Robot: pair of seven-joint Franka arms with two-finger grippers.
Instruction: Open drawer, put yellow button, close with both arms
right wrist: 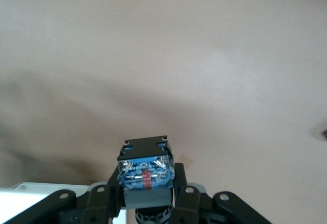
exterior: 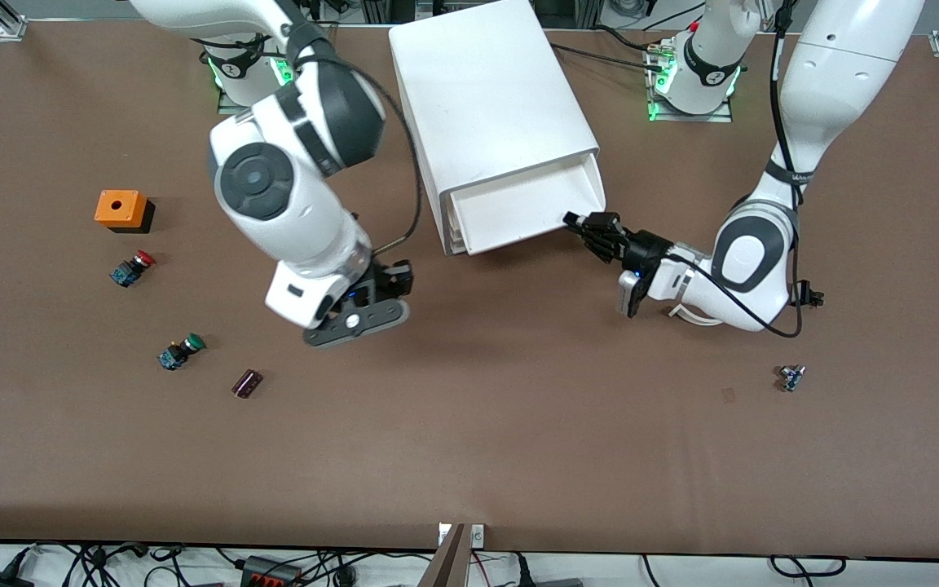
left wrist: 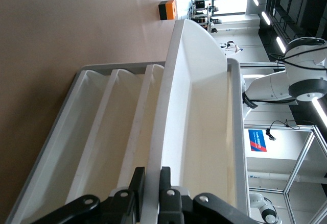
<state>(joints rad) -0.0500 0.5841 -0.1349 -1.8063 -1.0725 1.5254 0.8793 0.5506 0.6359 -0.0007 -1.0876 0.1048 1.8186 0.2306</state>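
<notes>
- Two capped switches lie unused in the lower-middle band of the front view, toward the right arm's end of the table: the green-capped switch [exterior: 181,351] nearer us, the red-capped switch [exterior: 132,268] farther up the frame. We do not need either.
- To the right of them in the frame, near its centre, the right gripper [exterior: 394,284] hangs over bare table [exterior: 518,448], just off the cabinet's front.
- Its fingers [right wrist: 180,185] pinch a switch by its black-and-blue body [right wrist: 145,170]. The cap is hidden, but no yellow one lies on the table, so we take this for the yellow button.
- At mid-frame, the left gripper [exterior: 579,222] is pressed onto the front wall of the drawer [exterior: 526,216], one finger [left wrist: 136,183] outside and one inside.
- The drawer stands pulled partway out of the white cabinet [exterior: 486,90] at top centre, and its tray [left wrist: 204,106] looks empty.
- In our judgement, opening and picking are done. Carrying the button over the tray, releasing it, and the two-armed closing push are left.
</notes>
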